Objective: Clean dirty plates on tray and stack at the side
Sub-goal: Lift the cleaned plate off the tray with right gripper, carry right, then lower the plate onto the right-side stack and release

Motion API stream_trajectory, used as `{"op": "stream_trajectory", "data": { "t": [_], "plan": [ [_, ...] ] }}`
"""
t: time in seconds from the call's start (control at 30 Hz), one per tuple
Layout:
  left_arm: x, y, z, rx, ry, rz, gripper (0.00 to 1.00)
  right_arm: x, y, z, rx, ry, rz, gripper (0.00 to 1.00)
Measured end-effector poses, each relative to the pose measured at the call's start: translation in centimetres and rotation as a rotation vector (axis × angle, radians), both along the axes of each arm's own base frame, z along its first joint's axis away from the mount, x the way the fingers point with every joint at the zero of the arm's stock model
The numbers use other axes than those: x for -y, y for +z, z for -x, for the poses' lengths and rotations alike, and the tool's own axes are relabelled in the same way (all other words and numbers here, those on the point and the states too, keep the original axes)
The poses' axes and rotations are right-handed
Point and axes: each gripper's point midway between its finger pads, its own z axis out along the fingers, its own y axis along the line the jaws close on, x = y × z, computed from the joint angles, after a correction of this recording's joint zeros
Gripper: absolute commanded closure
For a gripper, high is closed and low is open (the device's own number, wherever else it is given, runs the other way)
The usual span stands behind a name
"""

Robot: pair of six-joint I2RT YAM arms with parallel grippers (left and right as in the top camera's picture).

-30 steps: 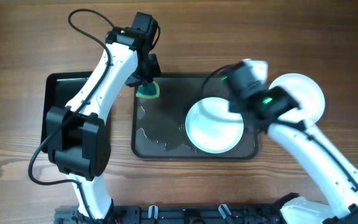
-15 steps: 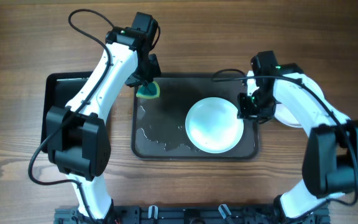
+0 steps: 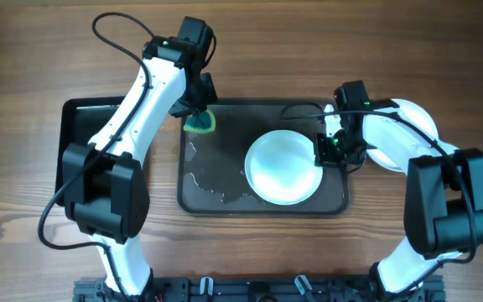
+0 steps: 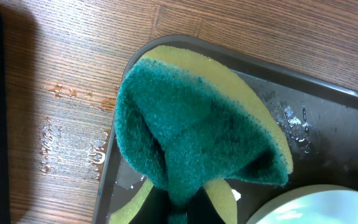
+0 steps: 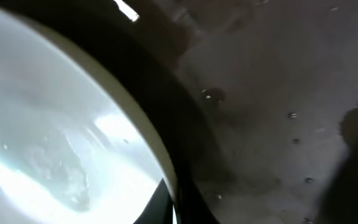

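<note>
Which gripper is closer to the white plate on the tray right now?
Right. The right gripper sits at the white plate's right rim. The left gripper holds the sponge at the tray's far left corner, apart from the plate.

Seen from above, light falls bright and even on the table [image 3: 23, 50], shadows are soft and faint, and water on the tray [image 3: 225, 180] glints. The left wrist view shows the sponge [image 4: 191, 137] sharply. The right wrist view is dim and blurred, and the plate [image 5: 55, 124] glares white.
</note>
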Motion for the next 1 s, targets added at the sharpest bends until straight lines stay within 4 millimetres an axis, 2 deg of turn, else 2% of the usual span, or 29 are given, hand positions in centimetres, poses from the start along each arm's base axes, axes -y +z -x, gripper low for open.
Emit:
{"op": "stream_trajectory", "data": {
  "t": [0.17, 0.23, 0.3, 0.4, 0.5, 0.6, 0.87, 1.0],
  "plan": [
    [0.0, 0.0, 0.0, 0.000, 0.000, 0.000, 0.96, -0.1, 0.2, 0.0, -0.004, -0.039, -0.002, 0.96],
    [0.0, 0.0, 0.0, 0.000, 0.000, 0.000, 0.96, 0.4, 0.9, -0.1, 0.027, -0.064, 0.038, 0.96],
    [0.0, 0.0, 0.0, 0.000, 0.000, 0.000, 0.96, 0.9, 3.3, -0.9, 0.133, -0.079, 0.116, 0.96],
    [0.0, 0.0, 0.0, 0.000, 0.000, 0.000, 0.96, 1.2, 8.5, -2.2, 0.363, -0.084, 0.253, 0.96],
    [0.0, 0.0, 0.0, 0.000, 0.000, 0.000, 0.96, 0.5, 13.8, -2.2, 0.600, -0.065, 0.390, 0.96],
    [0.0, 0.0, 0.0, 0.000, 0.000, 0.000, 0.96, 0.2, 17.1, -1.9, 0.768, -0.050, 0.530, 0.96],
    [0.0, 0.0, 0.0, 0.000, 0.000, 0.000, 0.96, -0.5, 23.6, -1.2, 1.082, 0.071, 0.935, 0.96],
    [0.0, 0.0, 0.0, 0.000, 0.000, 0.000, 0.96, -1.1, 25.5, -1.1, 1.149, 0.112, 1.033, 0.96]
  ]
}}
